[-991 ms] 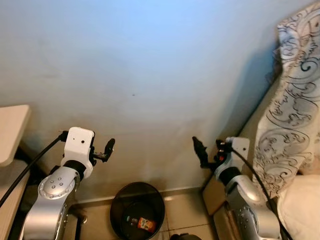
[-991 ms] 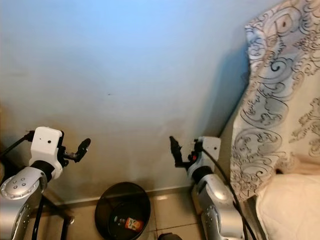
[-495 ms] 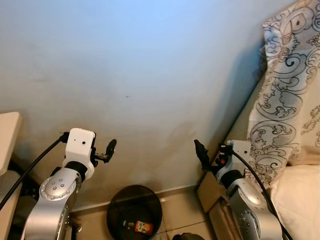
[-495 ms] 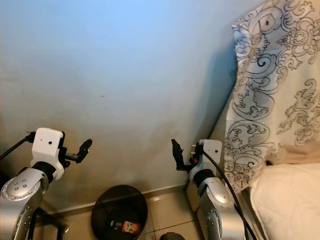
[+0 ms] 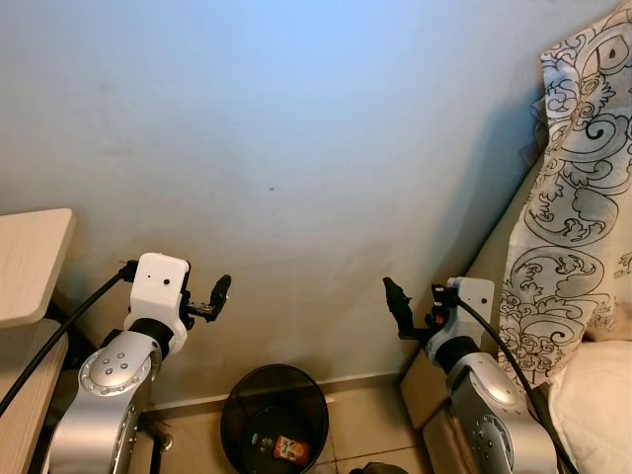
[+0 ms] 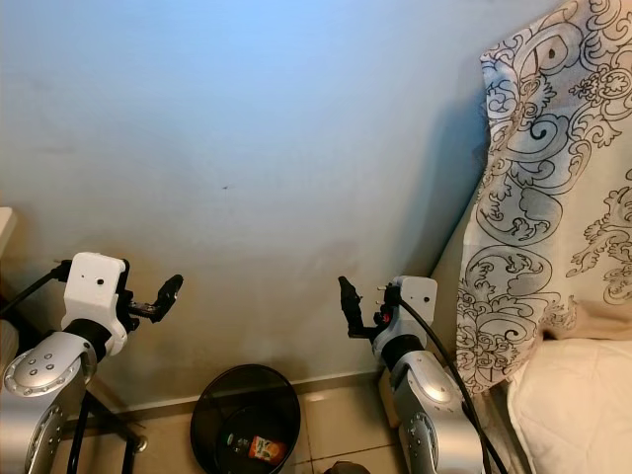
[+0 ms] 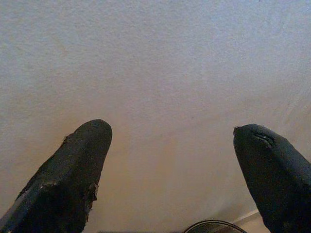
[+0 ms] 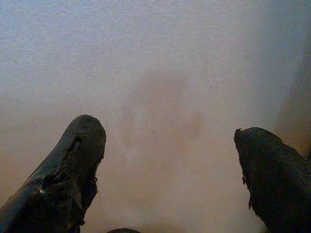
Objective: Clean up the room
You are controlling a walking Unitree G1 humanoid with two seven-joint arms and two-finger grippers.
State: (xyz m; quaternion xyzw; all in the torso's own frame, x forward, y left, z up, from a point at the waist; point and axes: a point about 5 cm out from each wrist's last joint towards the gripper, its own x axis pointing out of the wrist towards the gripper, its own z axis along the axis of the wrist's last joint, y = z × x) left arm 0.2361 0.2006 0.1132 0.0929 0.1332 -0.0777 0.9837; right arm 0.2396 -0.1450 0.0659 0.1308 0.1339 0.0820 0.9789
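Pale wood of a desk edge (image 5: 30, 262) is showing at the far left, outside the left gripper (image 5: 215, 294), which is pointing at the bare wall (image 5: 296, 128) with its fingers (image 7: 73, 179) spread wide and nothing between them. Below and between the two sets of fingertips, a black bin (image 5: 275, 417) is sitting on the tiled floor (image 5: 370, 425) against the wall's foot, with a small orange-labelled bottle (image 5: 289, 449) lying inside it. Open wall is stretching between the two grippers, and the gap above the bin is giving free room. The right gripper (image 5: 397, 304) is also facing the wall, fingers (image 8: 73, 165) wide apart and holding nothing. Just outside it a wooden bed frame (image 5: 425, 385) is closing in, with a patterned cover (image 5: 573, 217) draping over it and a cream pillow (image 5: 597, 405) at the far right edge. Compared with half a second ago, the view is swinging back leftward: more desk is appearing and less cover.
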